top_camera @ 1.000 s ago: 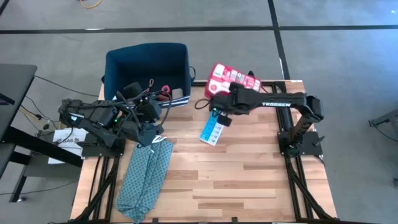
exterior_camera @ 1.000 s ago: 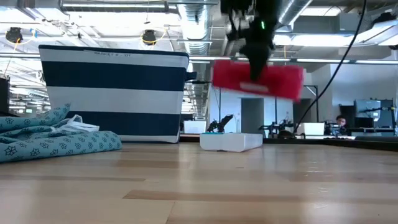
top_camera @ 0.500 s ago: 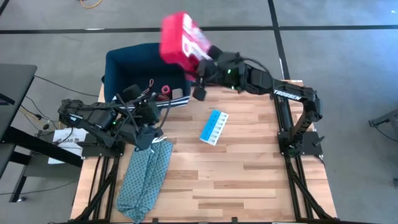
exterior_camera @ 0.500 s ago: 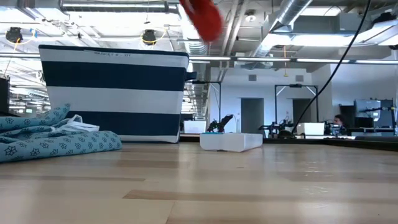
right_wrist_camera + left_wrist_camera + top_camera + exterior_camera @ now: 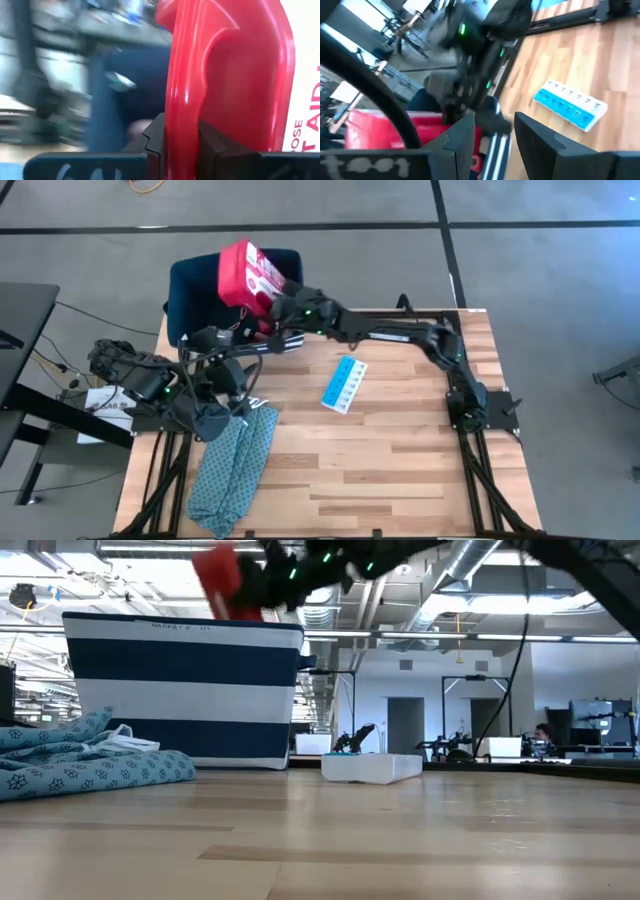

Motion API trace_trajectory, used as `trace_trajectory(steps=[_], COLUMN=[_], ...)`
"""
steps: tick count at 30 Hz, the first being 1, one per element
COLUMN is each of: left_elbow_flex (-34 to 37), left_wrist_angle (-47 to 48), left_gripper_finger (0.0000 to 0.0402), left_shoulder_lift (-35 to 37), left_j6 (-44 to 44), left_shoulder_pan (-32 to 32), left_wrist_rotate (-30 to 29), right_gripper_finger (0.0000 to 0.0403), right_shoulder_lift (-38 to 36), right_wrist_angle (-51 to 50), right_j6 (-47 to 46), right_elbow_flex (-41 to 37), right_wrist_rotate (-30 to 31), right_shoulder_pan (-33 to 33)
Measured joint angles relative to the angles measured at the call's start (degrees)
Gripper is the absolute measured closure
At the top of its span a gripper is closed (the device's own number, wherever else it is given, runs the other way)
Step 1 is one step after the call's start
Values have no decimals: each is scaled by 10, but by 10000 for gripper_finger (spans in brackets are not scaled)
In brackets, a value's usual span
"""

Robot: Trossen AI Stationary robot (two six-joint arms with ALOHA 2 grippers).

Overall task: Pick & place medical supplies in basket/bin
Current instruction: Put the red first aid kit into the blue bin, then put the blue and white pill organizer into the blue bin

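Observation:
The red first-aid case [image 5: 244, 274] hangs over the dark navy bin [image 5: 200, 290], held by my right gripper [image 5: 280, 302]. In the low view the case [image 5: 222, 580] is above the bin's striped wall [image 5: 185, 690]. A small red item [image 5: 263, 328] lies inside the bin. The light blue pill strip box [image 5: 343, 384] lies flat on the table to the right of the bin. My left gripper [image 5: 492, 150] is open and empty near the bin's near side [image 5: 238, 375], beside the teal cloth [image 5: 235, 460]. My right gripper pinches the case's red loop handle [image 5: 182, 120] between its two fingers [image 5: 156, 136]. It reaches in roughly level from the table's right side. The case is lifted clear, tilted, out beyond the fingertips over the bin's opening.
The teal patterned cloth with a white loop [image 5: 125, 740] lies at the table's near left. The table's far right corner [image 5: 470, 320] and the wood right of the pill box [image 5: 370, 768] are bare. Cables and a side table [image 5: 20, 310] stand left of the table.
My right gripper has carried the red case up from the table's far right corner and toward the left, to over the bin; the case has turned and tipped on the way. My left arm has barely moved.

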State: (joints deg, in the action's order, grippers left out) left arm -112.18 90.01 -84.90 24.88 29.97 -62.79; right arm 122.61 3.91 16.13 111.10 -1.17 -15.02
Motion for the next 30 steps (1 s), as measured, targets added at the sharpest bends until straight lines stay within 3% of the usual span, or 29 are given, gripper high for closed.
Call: trace_trajectory(steps=[4,11,21,30], left_elbow_flex=[0,0,0,0], left_wrist_angle=[0,0,0,0], left_gripper_finger=[272,272,272,272], left_shoulder_lift=[0,0,0,-1], left_j6=[8,19,49,64], left_shoulder_pan=[0,0,0,0], left_wrist_rotate=[23,24,27,53], right_gripper_finger=[342,297,231,225], right_shoulder_lift=[49,80,54,-16], right_wrist_angle=[4,-37,-77,-349], right_j6=[-11,-21,11,21], right_elbow_flex=[33,74,127,231], right_wrist_rotate=[87,85,92,90], right_shoulder_pan=[-5,-11,4,50])
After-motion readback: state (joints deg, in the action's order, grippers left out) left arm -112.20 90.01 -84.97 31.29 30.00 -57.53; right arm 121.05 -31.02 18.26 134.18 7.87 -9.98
